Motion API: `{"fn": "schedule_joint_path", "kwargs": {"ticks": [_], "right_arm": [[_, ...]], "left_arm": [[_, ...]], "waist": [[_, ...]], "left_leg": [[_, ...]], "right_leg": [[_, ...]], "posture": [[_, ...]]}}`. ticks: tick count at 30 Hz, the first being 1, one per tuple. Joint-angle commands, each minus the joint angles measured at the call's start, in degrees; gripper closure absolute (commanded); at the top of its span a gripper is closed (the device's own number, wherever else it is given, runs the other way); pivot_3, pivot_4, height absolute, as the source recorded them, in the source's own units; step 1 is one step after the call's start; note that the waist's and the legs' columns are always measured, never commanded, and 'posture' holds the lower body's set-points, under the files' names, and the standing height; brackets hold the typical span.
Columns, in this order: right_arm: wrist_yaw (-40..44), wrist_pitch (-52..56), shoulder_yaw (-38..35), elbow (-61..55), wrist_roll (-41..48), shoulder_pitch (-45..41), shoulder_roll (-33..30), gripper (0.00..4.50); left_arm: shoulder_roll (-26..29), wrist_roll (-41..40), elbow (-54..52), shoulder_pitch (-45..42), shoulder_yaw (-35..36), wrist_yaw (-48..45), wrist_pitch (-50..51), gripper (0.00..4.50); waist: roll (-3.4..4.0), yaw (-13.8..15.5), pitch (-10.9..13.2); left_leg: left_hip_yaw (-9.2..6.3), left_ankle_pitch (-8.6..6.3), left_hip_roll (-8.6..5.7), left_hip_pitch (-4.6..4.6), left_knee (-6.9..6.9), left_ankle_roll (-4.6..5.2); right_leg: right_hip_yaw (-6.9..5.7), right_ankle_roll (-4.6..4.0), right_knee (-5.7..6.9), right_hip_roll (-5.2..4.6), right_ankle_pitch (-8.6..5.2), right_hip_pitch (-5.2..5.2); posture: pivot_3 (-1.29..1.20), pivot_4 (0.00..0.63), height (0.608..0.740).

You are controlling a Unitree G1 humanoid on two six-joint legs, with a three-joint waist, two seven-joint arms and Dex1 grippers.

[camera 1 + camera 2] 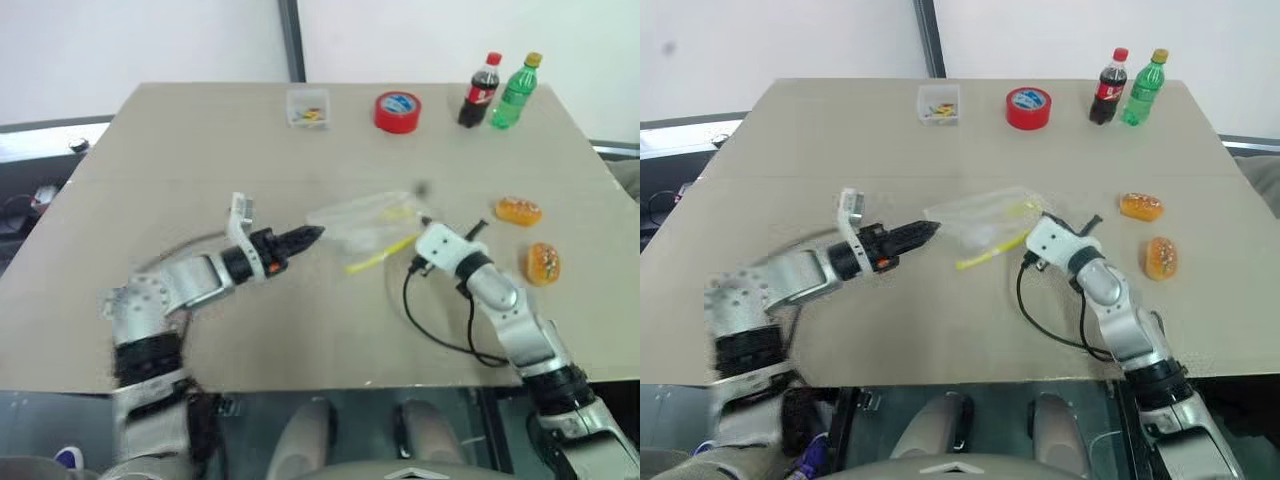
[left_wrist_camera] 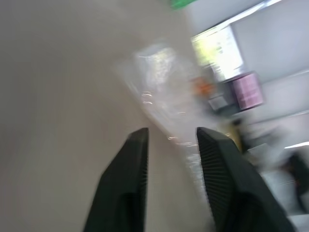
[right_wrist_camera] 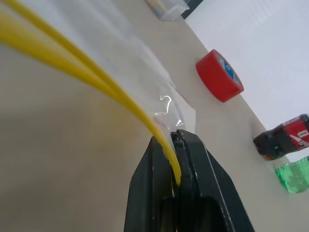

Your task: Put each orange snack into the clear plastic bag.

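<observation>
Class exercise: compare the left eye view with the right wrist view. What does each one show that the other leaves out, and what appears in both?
Left eye view: both orange snacks lying on the table, outside the clear plastic bag, and the left gripper beside the bag.

Right wrist view: close up, the right gripper shut on the bag's yellow strip.

Both: the bag, a small clear box, the red tape roll, the cola bottle and the green bottle.

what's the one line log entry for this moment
right gripper: shut on clear plastic bag yellow strip | left gripper: open beside bag | orange snacks: on table
</observation>
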Motion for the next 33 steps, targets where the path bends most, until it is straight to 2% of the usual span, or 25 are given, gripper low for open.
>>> {"fn": "schedule_joint_path", "kwargs": {"ticks": [1, 2, 5, 8, 15, 33], "right_arm": [[4.1, 3.5, -0.6, 1.0, 2.0, -5.1, -0.2, 4.5], [4.9, 4.3, -0.5, 1.6, 2.3, -6.2, -0.1, 4.5], [6.4, 6.6, 0.6, 5.1, 2.5, -11.4, 1.2, 4.5], [6.3, 7.9, 1.0, 8.2, 2.8, -14.8, 2.8, 4.5], [5.2, 8.4, 1.8, 14.8, 2.4, -19.5, 5.3, 4.5], [4.5, 12.0, 2.3, 13.6, 2.9, -21.0, 9.0, 4.5]], "left_arm": [[8.5, 23.1, -11.8, 1.4, -12.4, -17.5, -26.4, 1.99], [10.0, 27.6, -12.7, 2.0, -14.6, -19.8, -31.4, 1.99], [9.9, 35.2, -16.1, 2.3, -17.8, -21.6, -39.8, 1.99], [8.6, 42.0, -18.0, 1.9, -21.2, -20.0, -41.7, 1.99], [7.3, 42.8, -21.2, 2.6, -22.5, -22.6, -37.7, 1.99], [1.3, 60.6, -13.8, 0.7, -26.4, -18.9, -43.7, 1.99]], "waist": [[0.02, 0.5, 0.0], [0.05, 0.7, 0.0], [0.12, 0.8, 0.1], [0.13, 0.6, 0.1], [0.14, 0.2, 0.2], [0.15, -0.8, 0.2]], "left_leg": [[-0.01, 0.01, 0.03, -0.02, -0.04, -0.01], [0.0, 0.01, 0.03, -0.06, -0.05, -0.01], [0.06, 0.01, 0.11, -0.3, -0.23, -0.01], [0.13, 0.01, 0.12, -0.47, -0.27, 0.01], [0.23, 0.0, 0.13, -0.43, -0.26, 0.05], [0.2, 0.0, 0.13, -0.4, -0.08, 0.06]], "right_leg": [[-0.02, -0.01, -0.03, 0.0, 0.0, -0.01], [-0.02, -0.02, -0.07, 0.01, 0.0, -0.08], [0.05, -0.03, -0.18, -0.08, 0.0, -0.3], [0.11, -0.02, -0.17, -0.06, 0.01, -0.53], [0.2, -0.01, 0.0, 0.08, 0.01, -0.58], [0.22, 0.01, 0.18, 0.14, 0.01, -0.56]], "posture": [[0.0, 0.15, 0.74], [0.0, 0.15, 0.74], [0.0, 0.15, 0.74], [0.0, 0.15, 0.74], [0.0, 0.15, 0.74], [0.0, 0.15, 0.74]]}}
